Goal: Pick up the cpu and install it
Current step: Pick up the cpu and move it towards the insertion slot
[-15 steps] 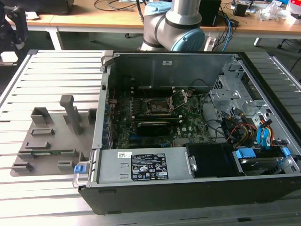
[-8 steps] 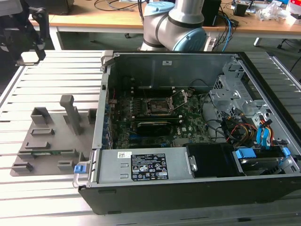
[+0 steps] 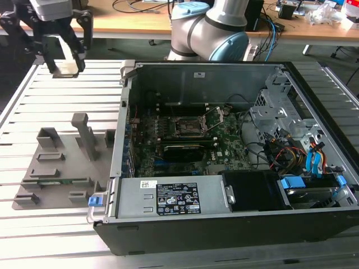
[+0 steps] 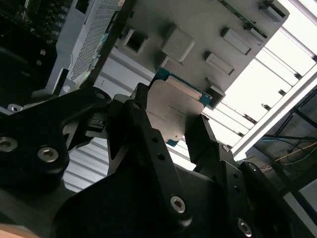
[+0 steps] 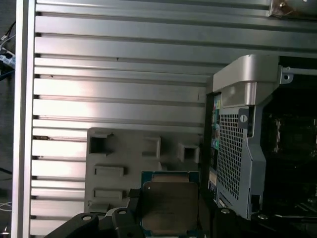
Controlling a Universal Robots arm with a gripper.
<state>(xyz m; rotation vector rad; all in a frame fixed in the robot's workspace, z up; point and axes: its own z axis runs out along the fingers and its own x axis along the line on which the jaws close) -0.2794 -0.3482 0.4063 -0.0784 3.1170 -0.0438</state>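
Note:
In the exterior view my gripper [image 3: 63, 63] hangs high over the slatted table at the far left, well away from the open computer case [image 3: 224, 224]. It is shut on the cpu [image 3: 66, 71], a flat pale square held by its edges between the two black fingers. Both wrist views show the cpu [image 4: 171, 111] [image 5: 170, 206] with its silver top and green rim, clamped in the gripper [image 4: 171, 126] [image 5: 170, 214]. Inside the case, the black socket [image 3: 188, 128] lies on the motherboard with its frame lifted.
A grey fixture tray [image 3: 61, 162] with upright posts lies on the table at the exterior view's left, beside the case wall [image 5: 233, 148]. The arm's base [image 3: 207, 28] stands behind the case. Cables and drive bays [image 3: 291, 145] fill the case's right side.

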